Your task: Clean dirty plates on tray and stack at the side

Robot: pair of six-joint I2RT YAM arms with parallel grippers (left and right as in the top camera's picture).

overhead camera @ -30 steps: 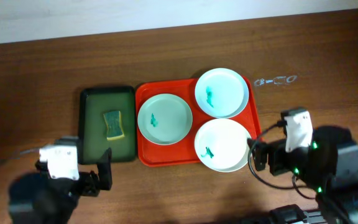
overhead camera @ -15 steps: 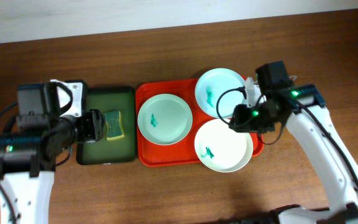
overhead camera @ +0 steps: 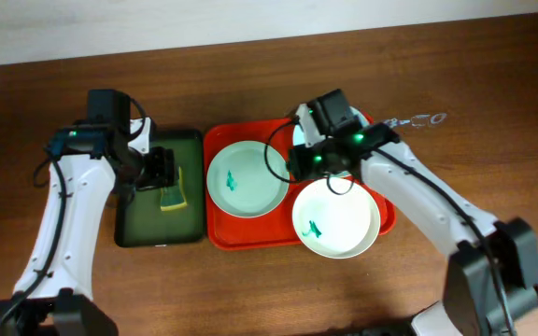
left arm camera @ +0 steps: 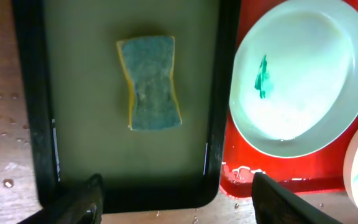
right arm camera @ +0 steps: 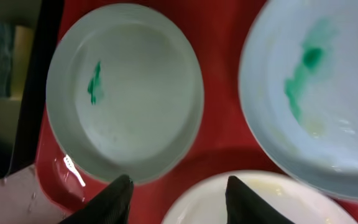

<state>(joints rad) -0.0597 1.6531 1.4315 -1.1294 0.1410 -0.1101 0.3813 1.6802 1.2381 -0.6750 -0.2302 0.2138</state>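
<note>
**Q:** How was the red tray [overhead camera: 215, 233] laid out?

**A:** It was set on the wooden table [overhead camera: 493, 75]. A dark green tray [overhead camera: 138, 224] was placed just beside its left edge. Three white plates were carried inside the red tray: the left-end plate [overhead camera: 247, 178], the near-right plate [overhead camera: 336, 217] and the far-right plate [right arm camera: 316, 93].

**Q:** How were the grippers found?

**A:** The left gripper [left arm camera: 176, 193] was held above the green tray, left of the red tray, with jaws spread and nothing grasped. The right gripper [right arm camera: 176, 193] was held over the red tray's middle, among the plates, with jaws parted and empty.

**Q:** What smaller items were noted?

**A:** A sponge [left arm camera: 154, 84] was laid in the green tray, left of the red tray. Teal smears [left arm camera: 261, 76] were seen in all three plates.
</note>
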